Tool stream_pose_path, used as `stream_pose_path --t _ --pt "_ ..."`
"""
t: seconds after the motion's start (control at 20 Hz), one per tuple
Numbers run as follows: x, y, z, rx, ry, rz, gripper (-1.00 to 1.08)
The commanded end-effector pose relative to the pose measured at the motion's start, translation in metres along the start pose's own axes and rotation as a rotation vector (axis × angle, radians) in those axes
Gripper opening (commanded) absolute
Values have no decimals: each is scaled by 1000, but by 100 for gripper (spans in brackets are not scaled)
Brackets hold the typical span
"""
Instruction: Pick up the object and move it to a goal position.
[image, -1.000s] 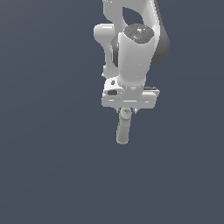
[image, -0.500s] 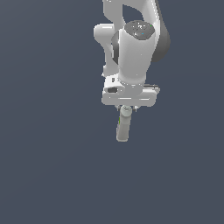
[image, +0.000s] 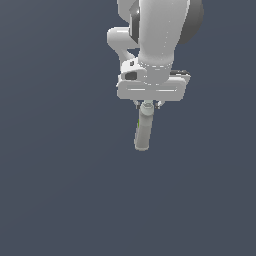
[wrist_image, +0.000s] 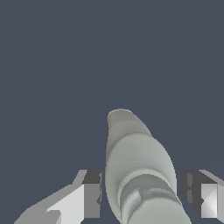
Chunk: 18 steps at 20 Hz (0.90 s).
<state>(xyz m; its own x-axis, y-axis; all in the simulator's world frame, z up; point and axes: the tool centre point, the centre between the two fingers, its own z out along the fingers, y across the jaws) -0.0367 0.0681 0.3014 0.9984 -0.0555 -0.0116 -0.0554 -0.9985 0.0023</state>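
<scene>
In the exterior view you see the white arm (image: 160, 35) reaching down from the top of the frame, with the hand (image: 148, 106) at its lower end. The bottle (image: 143, 129) hangs below the hand, cap end up between the fingers, body pointing down and tilted slightly toward the exterior view's left. A thin green stripe (image: 138, 122) runs along its side. Only a plain dark grey background surrounds it, and nothing touches its lower end.

In the wrist view you look along the bottle (wrist_image: 131, 162) from the neck outward. A fingertip (wrist_image: 92, 194) sits on one side of the neck and the other (wrist_image: 202, 194) on the opposite side. The hand is closed on the bottle's neck.
</scene>
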Motion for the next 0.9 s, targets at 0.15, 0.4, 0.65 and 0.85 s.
stream_pose_path --t 0.15,0.4,0.65,0.85 --pt "-24 -4 -64 2 13 0 -100" --pt "-48 -8 -119 2 13 -1 -100" --pt "-68 -12 -165 2 12 -1 -100" --pt "-79 -14 -193 2 12 -1 -100"
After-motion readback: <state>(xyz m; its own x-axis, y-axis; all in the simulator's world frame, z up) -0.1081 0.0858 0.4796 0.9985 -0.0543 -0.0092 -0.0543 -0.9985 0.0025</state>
